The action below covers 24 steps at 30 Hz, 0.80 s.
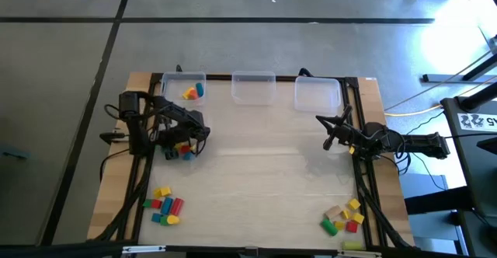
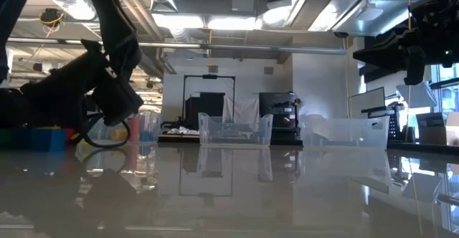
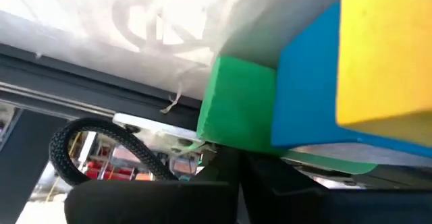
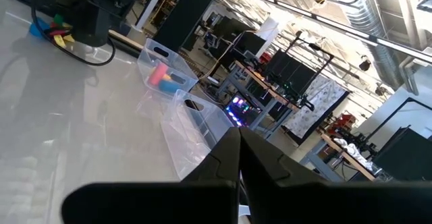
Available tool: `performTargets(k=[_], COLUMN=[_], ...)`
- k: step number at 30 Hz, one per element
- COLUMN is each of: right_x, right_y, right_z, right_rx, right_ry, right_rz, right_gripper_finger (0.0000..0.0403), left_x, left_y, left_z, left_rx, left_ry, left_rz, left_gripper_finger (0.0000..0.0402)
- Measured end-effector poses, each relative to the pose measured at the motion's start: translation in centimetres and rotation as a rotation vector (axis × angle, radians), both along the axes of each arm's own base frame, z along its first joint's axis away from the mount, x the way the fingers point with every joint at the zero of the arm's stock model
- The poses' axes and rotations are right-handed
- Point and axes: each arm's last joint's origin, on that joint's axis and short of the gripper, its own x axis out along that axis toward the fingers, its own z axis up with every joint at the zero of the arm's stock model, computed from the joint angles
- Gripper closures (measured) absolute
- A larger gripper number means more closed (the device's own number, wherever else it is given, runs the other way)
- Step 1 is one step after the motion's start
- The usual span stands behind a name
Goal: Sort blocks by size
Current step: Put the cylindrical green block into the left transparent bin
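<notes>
**Two robot arms at a table of toy blocks, both pincers closed**

Seen from above, a pale wooden table (image 1: pixel 256 157) carries three clear plastic bins in a row along its far edge: a left bin (image 1: pixel 183 88), a middle bin (image 1: pixel 254 86) and a right bin (image 1: pixel 318 93). The left bin holds a few blocks (image 1: pixel 193 92), yellow, red and blue; no blocks show in the other two.

The left pincer (image 1: pixel 183 144) is low over the left side of the table, just in front of the left bin, its fingers closed. It sits right over a small cluster of blocks (image 1: pixel 182 149), red, blue and yellow. In the left wrist view a green block (image 3: pixel 236 106), a blue block (image 3: pixel 307 89) and a yellow block (image 3: pixel 385 52) fill the picture very close up, pressed side by side. The pincer has hold of none of them.

The right pincer (image 1: pixel 328 131) hangs above the right side of the table, in front of the right bin, its fingers shut together with nothing between them.

Two more groups lie near the table's front edge: a left pile (image 1: pixel 165 206) of yellow, red, green and blue pieces at the front left corner, and a right pile (image 1: pixel 344 217) of tan, yellow, green and red pieces at the front right corner.
</notes>
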Motion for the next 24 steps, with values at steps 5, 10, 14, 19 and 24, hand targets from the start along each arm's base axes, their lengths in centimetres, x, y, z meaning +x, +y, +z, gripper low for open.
performTargets(k=[5, 10, 14, 19, 24], right_x=[0.0, 0.0, 0.0, 0.0, 0.0], right_y=[0.0, 0.0, 0.0, 0.0, 0.0], right_z=[0.0, 0.0, 0.0, 0.0, 0.0], right_rx=[0.0, 0.0, 0.0, -0.001, -0.002], right_ry=[0.0, -0.001, -0.001, 0.0, 0.0], right_rz=[0.0, 0.0, 0.0, 0.0, 0.0], right_gripper_finger=[0.0391, 0.0391, 0.0391, 0.0391, 0.0391], left_x=[0.9, 1.6, 1.4, 0.6, 0.1], left_y=[-0.4, -0.5, -0.5, -0.6, -1.2], left_z=[1.4, 3.4, 4.5, 6.3, 8.3], left_rx=[0.039, 0.094, 0.129, 0.209, 0.303], left_ry=[-0.14, -0.269, -0.323, -0.384, -0.565], left_rz=[-0.016, 0.01, 0.042, 0.135, 0.28], left_gripper_finger=[0.04, 0.0398, 0.04, 0.0397, 0.0397])
